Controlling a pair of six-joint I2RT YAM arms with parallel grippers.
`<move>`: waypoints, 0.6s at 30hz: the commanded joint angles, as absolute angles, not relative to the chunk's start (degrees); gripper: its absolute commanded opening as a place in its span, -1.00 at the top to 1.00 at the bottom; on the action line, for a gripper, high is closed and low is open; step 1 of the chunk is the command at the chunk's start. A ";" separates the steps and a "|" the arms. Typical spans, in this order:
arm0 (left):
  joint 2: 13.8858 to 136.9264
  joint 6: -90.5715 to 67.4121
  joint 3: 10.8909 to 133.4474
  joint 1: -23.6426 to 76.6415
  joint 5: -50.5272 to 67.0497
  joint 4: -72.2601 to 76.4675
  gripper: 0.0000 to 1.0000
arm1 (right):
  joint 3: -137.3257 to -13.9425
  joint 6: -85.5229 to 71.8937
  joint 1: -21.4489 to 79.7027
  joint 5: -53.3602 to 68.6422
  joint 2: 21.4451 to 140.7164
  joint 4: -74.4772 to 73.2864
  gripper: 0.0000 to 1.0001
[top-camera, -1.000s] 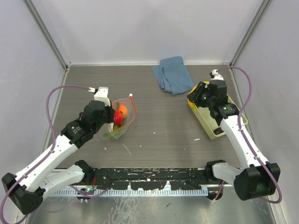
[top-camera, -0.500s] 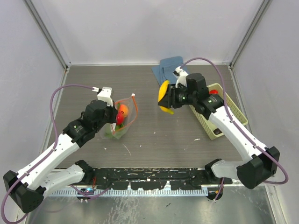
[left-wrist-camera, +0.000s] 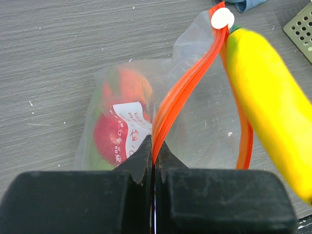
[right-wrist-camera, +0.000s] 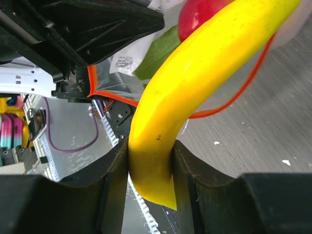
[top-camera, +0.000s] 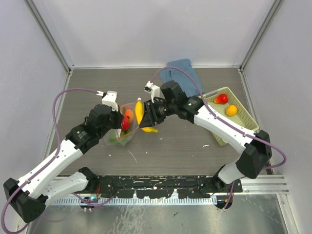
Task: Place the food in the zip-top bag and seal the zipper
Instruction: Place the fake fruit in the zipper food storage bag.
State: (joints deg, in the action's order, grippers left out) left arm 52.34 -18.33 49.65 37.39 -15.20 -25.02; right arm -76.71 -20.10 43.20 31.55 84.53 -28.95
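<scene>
The left tool [left-wrist-camera: 153,155] is clenched on the zipper [left-wrist-camera: 180,97], holding the zip-top bag [left-wrist-camera: 204,122] mouth open on the desk [left-wrist-camera: 58,58]. The right tool [right-wrist-camera: 149,165] grasps the banana [right-wrist-camera: 204,63] at that mouth. Risk: the banana tip may snag the strip and fall outside.

table [top-camera: 175,146]: grey woodgrain | on it: zip-top bag [left-wrist-camera: 200,126] | blue cloth [top-camera: 183,68] | slatted basket [top-camera: 246,122]

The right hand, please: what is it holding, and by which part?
The right hand grips the banana around its middle, one end sticking out toward the bag.
</scene>
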 commanded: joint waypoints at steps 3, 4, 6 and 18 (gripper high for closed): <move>52.28 -17.27 50.06 37.55 -15.13 -20.39 1.00 | -81.17 -20.67 44.58 37.59 87.76 -26.87 0.54; 52.33 -17.25 50.09 37.60 -15.12 -20.35 1.00 | -81.45 -20.88 44.69 38.06 88.32 -26.89 0.54; 52.51 -17.23 50.04 37.57 -15.00 -20.24 1.00 | -81.76 -21.75 44.97 39.41 89.36 -26.43 0.54; 53.02 -16.96 50.13 37.75 -13.21 -19.87 1.00 | -85.87 -36.64 45.09 38.80 95.09 -23.13 0.58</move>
